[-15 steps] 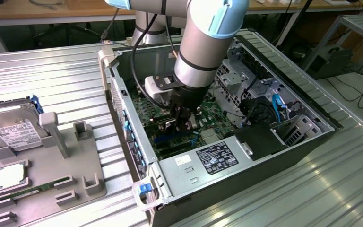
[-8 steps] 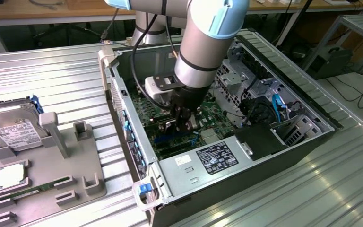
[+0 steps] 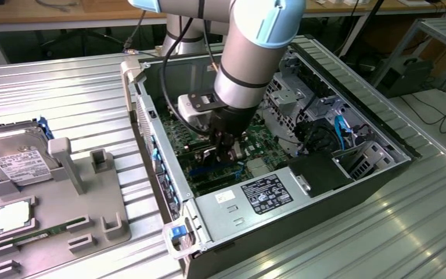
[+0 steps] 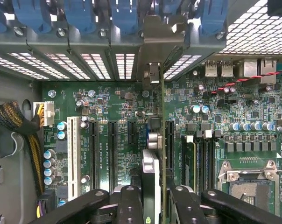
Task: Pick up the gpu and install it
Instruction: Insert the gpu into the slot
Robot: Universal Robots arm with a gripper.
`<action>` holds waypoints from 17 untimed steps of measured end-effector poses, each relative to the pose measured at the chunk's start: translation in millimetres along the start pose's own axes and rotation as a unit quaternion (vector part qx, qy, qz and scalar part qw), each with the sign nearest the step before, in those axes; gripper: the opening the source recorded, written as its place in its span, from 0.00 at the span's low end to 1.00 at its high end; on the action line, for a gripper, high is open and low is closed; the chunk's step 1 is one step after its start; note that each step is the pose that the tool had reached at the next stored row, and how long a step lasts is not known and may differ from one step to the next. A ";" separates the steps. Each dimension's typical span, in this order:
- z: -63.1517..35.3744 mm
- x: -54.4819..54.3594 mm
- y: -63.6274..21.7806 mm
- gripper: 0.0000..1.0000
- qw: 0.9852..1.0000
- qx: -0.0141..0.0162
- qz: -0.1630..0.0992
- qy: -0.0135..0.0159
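My gripper (image 3: 225,150) reaches down into the open computer case (image 3: 339,87), over the green motherboard (image 3: 258,148). In the wrist view the gpu (image 4: 152,142) shows edge-on as a thin card standing upright between my two black fingers (image 4: 130,205). My gripper (image 4: 155,198) is shut on it. The card's silver end bracket (image 4: 151,74) lies against the case's rear slot openings. It runs in line with the long black expansion slots (image 4: 112,149). Whether its edge is pressed into a slot I cannot tell.
A grey fixture tray (image 3: 60,203) sits at the exterior view's left, with a silver hard drive (image 3: 14,160) and a narrow green memory stick (image 3: 33,237) on it. Inside the case are a power supply (image 3: 266,195), blue slot latches (image 4: 80,14), braided cables (image 4: 19,123) and the CPU socket (image 4: 246,179).
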State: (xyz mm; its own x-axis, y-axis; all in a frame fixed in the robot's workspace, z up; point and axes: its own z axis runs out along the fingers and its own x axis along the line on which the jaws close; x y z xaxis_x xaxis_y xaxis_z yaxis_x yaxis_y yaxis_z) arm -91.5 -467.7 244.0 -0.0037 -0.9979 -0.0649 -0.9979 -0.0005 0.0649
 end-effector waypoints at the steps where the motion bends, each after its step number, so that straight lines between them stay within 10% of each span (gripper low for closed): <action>1: 0.5 0.0 0.2 0.28 1.000 0.000 0.000 0.000; 17: -3.2 -0.3 0.8 0.28 1.000 -0.002 0.000 0.000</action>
State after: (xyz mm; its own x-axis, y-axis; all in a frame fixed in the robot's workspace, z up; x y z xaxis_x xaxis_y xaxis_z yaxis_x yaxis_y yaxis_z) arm -92.1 -467.6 247.3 -0.0038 -0.9979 -0.0646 -0.9977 -0.0006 0.0679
